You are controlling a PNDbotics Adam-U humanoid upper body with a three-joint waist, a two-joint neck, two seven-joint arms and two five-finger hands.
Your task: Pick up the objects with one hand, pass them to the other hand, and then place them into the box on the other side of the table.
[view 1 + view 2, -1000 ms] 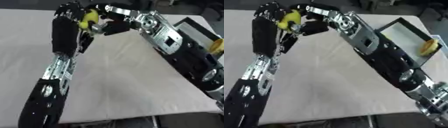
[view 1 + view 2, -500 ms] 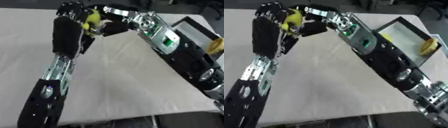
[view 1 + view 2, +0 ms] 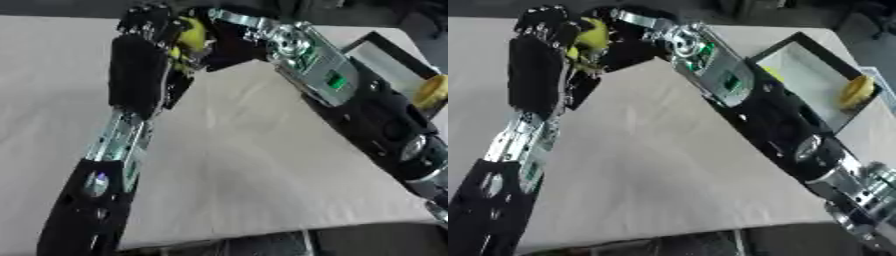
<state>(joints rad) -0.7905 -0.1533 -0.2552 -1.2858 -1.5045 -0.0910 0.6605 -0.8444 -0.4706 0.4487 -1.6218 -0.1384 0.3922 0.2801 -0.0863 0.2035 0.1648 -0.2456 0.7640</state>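
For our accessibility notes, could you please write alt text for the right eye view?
Both robot hands meet at the far left of a white table, the left hand and right hand closed together on a yellow object. On the right side sits an open black box with another yellow object at its right edge.

Stereo head pair, looking steeply down, close over table (image 3: 262,165); both views share arms, right-side box (image 3: 815,85).
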